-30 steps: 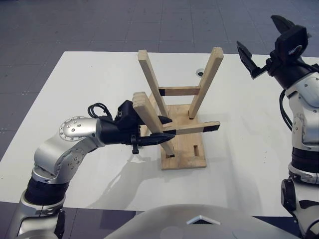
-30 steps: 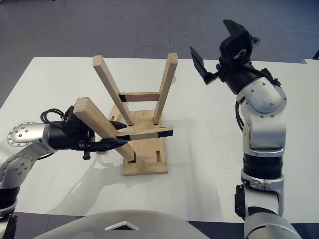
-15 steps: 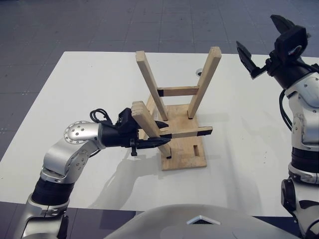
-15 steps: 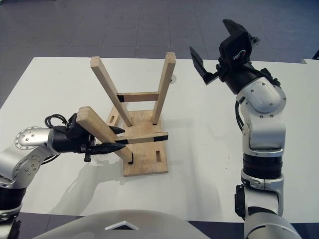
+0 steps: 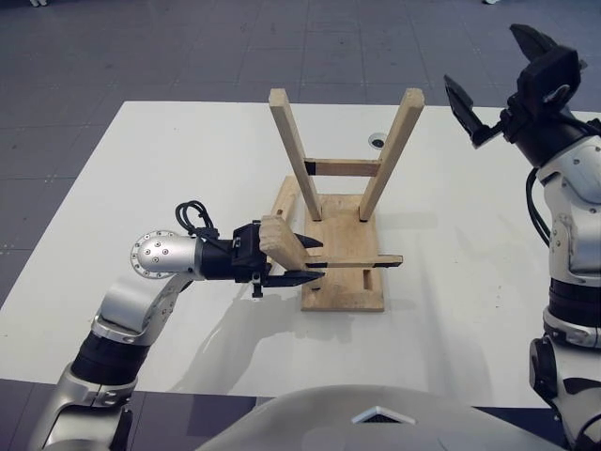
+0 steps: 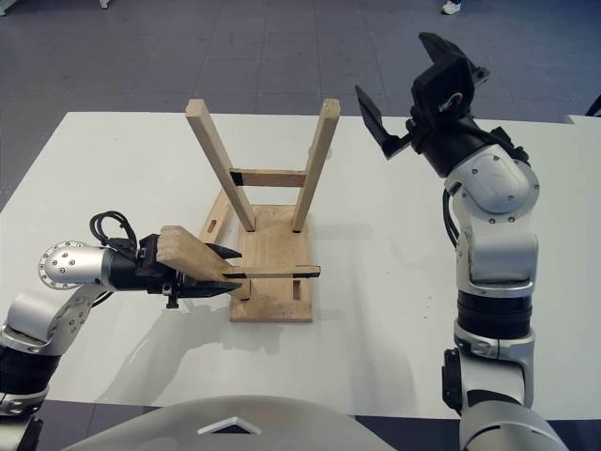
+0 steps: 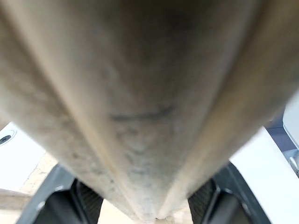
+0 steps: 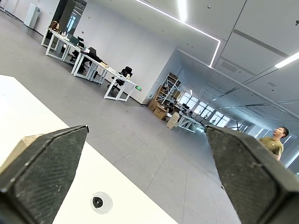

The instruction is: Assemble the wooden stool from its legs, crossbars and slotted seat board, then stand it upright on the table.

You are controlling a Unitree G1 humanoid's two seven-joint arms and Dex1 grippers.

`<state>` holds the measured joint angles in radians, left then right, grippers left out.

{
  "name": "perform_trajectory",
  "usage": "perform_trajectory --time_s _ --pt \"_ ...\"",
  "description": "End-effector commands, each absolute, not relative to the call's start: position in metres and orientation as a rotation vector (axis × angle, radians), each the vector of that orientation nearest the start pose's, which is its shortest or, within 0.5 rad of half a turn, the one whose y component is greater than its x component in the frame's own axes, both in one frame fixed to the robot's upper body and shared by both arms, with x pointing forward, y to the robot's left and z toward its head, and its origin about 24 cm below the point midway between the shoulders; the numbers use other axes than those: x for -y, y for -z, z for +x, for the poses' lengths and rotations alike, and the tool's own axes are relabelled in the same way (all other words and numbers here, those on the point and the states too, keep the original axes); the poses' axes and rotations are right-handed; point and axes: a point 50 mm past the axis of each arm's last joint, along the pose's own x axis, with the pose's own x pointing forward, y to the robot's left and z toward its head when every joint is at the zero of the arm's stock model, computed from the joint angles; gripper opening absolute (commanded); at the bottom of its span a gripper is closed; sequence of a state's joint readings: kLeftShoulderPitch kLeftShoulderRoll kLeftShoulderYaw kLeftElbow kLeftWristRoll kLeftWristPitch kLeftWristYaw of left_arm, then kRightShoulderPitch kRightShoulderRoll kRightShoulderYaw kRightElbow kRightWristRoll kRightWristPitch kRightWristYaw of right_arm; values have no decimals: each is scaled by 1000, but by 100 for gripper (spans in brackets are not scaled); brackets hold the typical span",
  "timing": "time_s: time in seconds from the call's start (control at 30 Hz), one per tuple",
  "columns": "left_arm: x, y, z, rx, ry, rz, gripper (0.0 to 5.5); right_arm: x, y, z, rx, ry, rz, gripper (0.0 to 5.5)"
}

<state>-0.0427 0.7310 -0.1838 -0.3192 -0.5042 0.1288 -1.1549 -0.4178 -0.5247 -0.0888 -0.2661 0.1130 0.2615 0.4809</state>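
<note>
The slotted seat board (image 5: pixel 344 235) lies flat on the white table. From its far half two legs (image 5: pixel 296 155) (image 5: pixel 390 155) stand up, joined by a crossbar (image 5: pixel 343 167). My left gripper (image 5: pixel 293 266) is shut on a third leg (image 5: pixel 280 244), held low at the board's near left corner. A second crossbar (image 5: pixel 362 262) sticks out of that leg to the right, level over the board. In the left wrist view the held leg (image 7: pixel 140 107) sits between the dark fingers (image 7: pixel 70 205). My right gripper (image 5: pixel 498 85) is raised at the far right, open and empty, with wide-apart pads (image 8: pixel 42 163).
A small round hole (image 5: pixel 377 141) marks the table behind the stool. Bare tabletop lies to the right and front of the board. Grey floor lies beyond the far edge.
My left gripper has lowered the third leg and crossbar toward the board. The board with its two legs has stayed flat on the table. The right arm has kept still.
</note>
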Motion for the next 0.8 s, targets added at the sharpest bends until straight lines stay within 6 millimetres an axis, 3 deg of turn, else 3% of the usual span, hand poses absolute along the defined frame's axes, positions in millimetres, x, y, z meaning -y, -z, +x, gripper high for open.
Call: perform_trajectory --time_s 0.03,0.23,0.47,0.57,0.63,0.8 --pt "-180 -72 199 -359 1452 238 204 185 -215 291 349 -450 -495 457" --pt "-191 -42 189 -453 1473 359 204 180 -220 290 365 -459 -474 457" --pt "-193 -32 184 -522 1530 407 204 176 -226 289 379 -462 -440 457" --pt "-195 -33 188 -529 1536 424 204 170 -241 290 376 -485 -298 457" --pt "-196 -33 189 -529 1538 429 204 162 -253 290 362 -542 -172 457" --pt "-194 -30 194 -521 1545 453 204 124 -267 282 230 -811 -19 365"
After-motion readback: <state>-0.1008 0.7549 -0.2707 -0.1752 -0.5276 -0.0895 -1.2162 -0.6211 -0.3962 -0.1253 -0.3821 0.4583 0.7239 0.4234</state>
